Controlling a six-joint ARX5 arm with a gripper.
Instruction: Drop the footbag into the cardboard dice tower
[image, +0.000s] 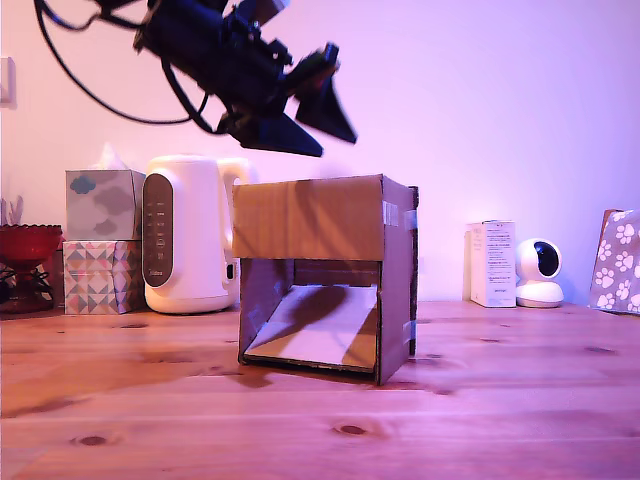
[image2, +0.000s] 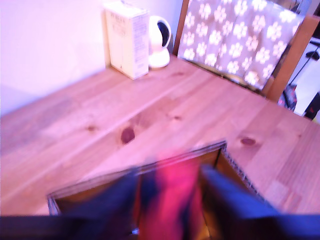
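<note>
**Now: footbag over tower mouth, drop line nearly plumb**

Gripper (image: 318, 112) high in the exterior view, above the cardboard dice tower (image: 325, 275), tips slanting down toward that view's right. Fingers (image2: 235, 197) apart in the wrist view, with the footbag (image2: 172, 192) seen between them as a blurred red and dark mass. Pads no longer press it: it is loose, frame smeared. Not visible in the exterior view; hidden by the black fingers or too small to make out.

Directly beyond the footbag in the wrist view, the tower's open top, rim (image2: 190, 156) framing it on the far side. Deciding relation: footbag straight above the opening, inside the rim line, not over the table (image: 500, 400). Already let go and dropping into the tower. Ramp (image: 320, 325) in the lower front opening bare.
</note>
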